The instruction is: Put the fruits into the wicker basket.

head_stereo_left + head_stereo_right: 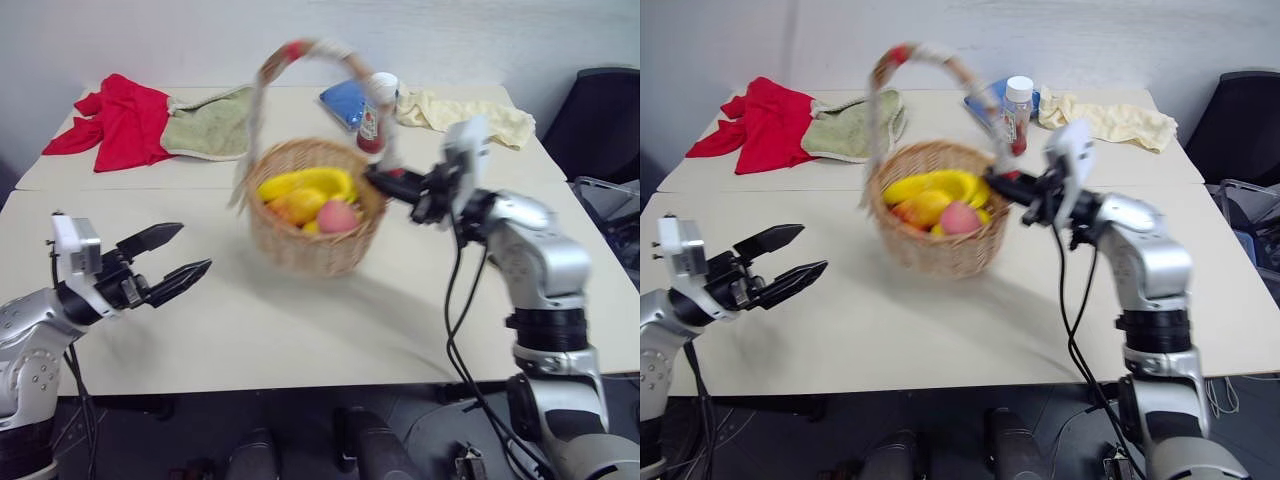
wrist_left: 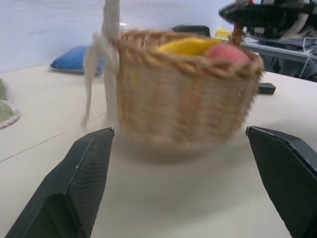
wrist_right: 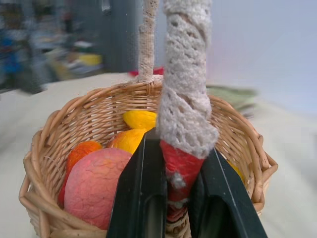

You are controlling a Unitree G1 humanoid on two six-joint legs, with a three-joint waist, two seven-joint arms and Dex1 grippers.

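The wicker basket (image 1: 310, 225) hangs above mid-table, blurred, with its arched handle (image 1: 300, 52) leaning toward my left. Inside lie the fruits: a yellow banana (image 1: 305, 183), a pink-red peach (image 1: 337, 216), and orange and yellow pieces (image 3: 81, 151). My right gripper (image 1: 375, 180) is shut on the handle's red-banded foot (image 3: 178, 168) at the basket's right rim. In the right wrist view both fingers (image 3: 143, 193) clamp that cord-wrapped stem. My left gripper (image 1: 195, 247) is open at the near left, pointing at the basket (image 2: 183, 94) and well short of it.
At the table's far side lie a red cloth (image 1: 120, 118), a green cloth (image 1: 210, 125), a blue cloth (image 1: 345, 100), a small bottle (image 1: 378, 112) and a yellow cloth (image 1: 470, 115). A small black block (image 2: 266, 88) sits to the right of the basket. A dark chair (image 1: 605, 110) stands at the right.
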